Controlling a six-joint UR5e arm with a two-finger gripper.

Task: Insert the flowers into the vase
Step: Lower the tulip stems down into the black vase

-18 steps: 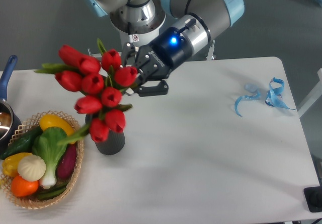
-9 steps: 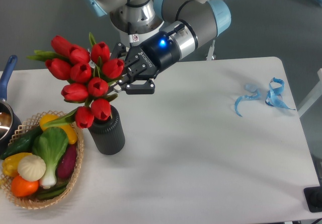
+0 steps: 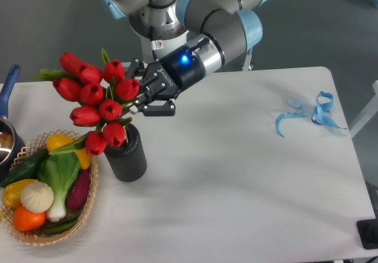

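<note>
Red tulips (image 3: 94, 100), clamped in the gripper (image 3: 137, 96), hang tilted at 12 o'clock above the ribbed black vase (image 3: 126, 156); next, I'd guess, tip stems down into its mouth.

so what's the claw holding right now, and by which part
The claw holds the bunch of red tulips, gripped on the stems just behind the blooms, at the right side of the bunch above the dark vase.

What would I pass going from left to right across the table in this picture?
Blue-handled pot → wicker basket of toy vegetables → dark vase, with the red tulips held above it → gripper → blue ribbon.
</note>
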